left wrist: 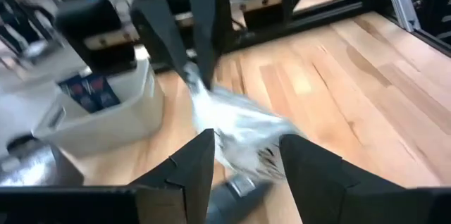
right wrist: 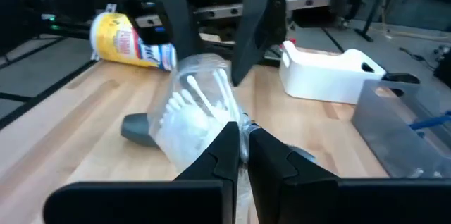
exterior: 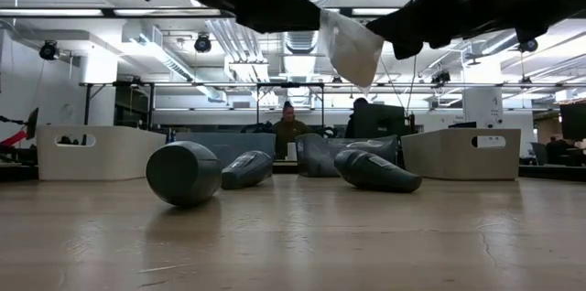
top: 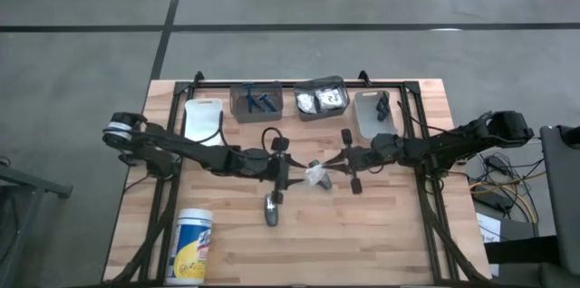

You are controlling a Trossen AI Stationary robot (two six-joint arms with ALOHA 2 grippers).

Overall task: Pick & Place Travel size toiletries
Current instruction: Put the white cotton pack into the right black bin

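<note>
Room: open workshop with ceiling strip lights and ducts; two people seated at desks far behind the table
Surface: pale wood table [top: 362,243], dark frame rails along its edges
Bins: a row at the far edge, holding blue sticks [top: 262,100], white packets [top: 323,99] and one black piece [top: 382,107]; white bin [top: 204,118] at the left end looks empty
Packet [top: 317,175]: clear bag of white swabs, held off the table between the two grippers, mid-table
Right gripper [right wrist: 242,141]: fingers pressed together on the bag's edge; it carries the bag
Left gripper [left wrist: 246,155]: fingers spread, one either side of the bag's other end, no pinch visible
Why held so: looks like a hand-over between arms; the right arm likely takes the bag because the packet bin sits nearer its side (judgement)
Tubes: dark grey tube [top: 271,208] lies loose near mid-table, just toward the front from the left gripper; another [top: 355,182] lies by the right gripper
Canister [top: 190,246]: on its side, front left, well apart, not part of the job
Risk: thin film could slip from the edge pinch
</note>
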